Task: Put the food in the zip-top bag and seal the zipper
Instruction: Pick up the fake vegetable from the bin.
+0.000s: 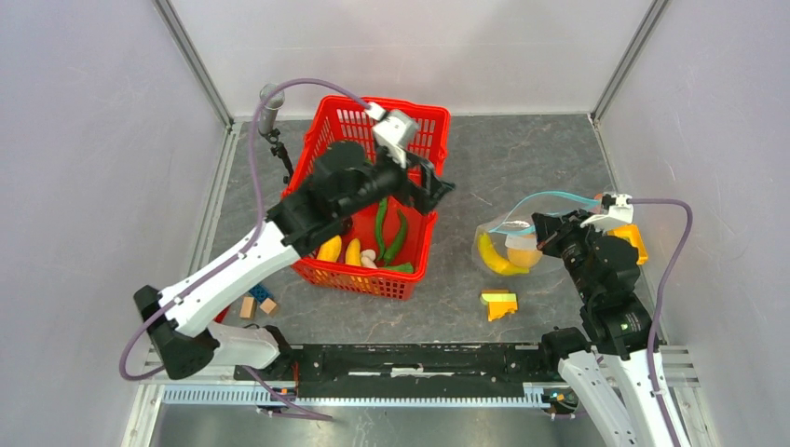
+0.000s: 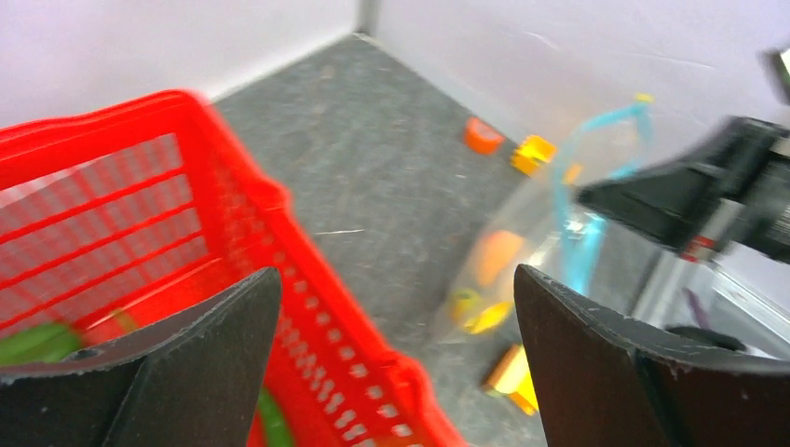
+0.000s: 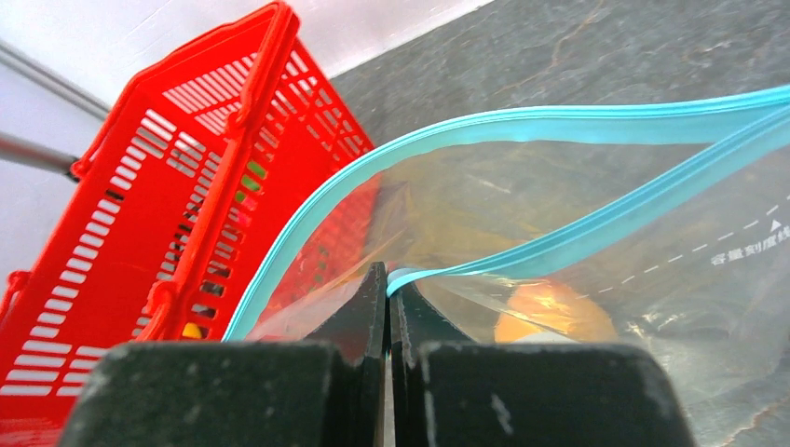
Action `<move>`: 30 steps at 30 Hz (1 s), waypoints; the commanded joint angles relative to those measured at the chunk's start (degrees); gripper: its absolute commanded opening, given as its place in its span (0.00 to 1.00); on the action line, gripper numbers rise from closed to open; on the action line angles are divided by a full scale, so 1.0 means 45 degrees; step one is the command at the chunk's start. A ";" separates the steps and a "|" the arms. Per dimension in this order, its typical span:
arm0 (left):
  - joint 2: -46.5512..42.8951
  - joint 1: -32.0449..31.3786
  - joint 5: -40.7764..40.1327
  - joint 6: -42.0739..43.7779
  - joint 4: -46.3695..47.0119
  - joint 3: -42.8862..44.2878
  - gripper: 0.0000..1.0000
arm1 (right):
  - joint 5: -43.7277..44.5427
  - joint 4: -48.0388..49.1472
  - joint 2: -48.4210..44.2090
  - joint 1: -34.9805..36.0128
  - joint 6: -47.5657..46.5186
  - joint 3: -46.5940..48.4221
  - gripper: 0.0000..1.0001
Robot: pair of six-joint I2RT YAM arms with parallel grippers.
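The clear zip-top bag (image 1: 508,244) lies right of centre with a yellow banana (image 1: 497,258) and an orange (image 1: 523,253) inside. Its light blue zipper (image 3: 559,126) gapes open. My right gripper (image 3: 388,279) is shut on the near zipper edge and holds the mouth up; it also shows in the top view (image 1: 548,226). My left gripper (image 1: 438,186) is open and empty over the right rim of the red basket (image 1: 326,126). In the basket lie green peppers (image 1: 391,233), yellow bananas (image 1: 340,250) and a white mushroom (image 1: 369,258).
A yellow-green-orange block stack (image 1: 499,304) lies in front of the bag. A small yellow block (image 1: 631,240) sits behind the right wrist. Small wooden blocks (image 1: 256,303) lie near the left arm's base. A black stand (image 1: 273,121) rises at the back left.
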 commanded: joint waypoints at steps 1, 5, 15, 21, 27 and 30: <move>0.0254 0.1199 -0.0957 -0.0112 -0.0906 -0.0522 1.00 | 0.1251 0.0520 0.0267 0.0046 -0.0773 0.0712 0.00; 0.1671 0.2347 -0.1473 -0.0563 -0.2240 0.0127 1.00 | 0.1072 0.0453 0.0508 0.0037 -0.1058 0.0776 0.00; 0.5140 0.3910 -0.2223 -0.1158 -0.3138 0.1506 1.00 | 0.0119 0.0626 0.0722 0.0043 -0.1409 0.0699 0.00; 0.6049 0.3977 -0.1680 -0.0985 -0.3895 0.1662 0.98 | -0.0289 0.0592 0.0989 0.0041 -0.1638 0.0645 0.00; 0.6555 0.3969 -0.2090 -0.1714 -0.3767 0.0675 0.92 | -0.0313 0.0797 0.1042 0.0041 -0.1601 0.0503 0.00; 0.6879 0.3958 -0.2341 -0.1997 -0.3594 0.0356 0.89 | -0.0329 0.0836 0.1109 0.0040 -0.1645 0.0503 0.00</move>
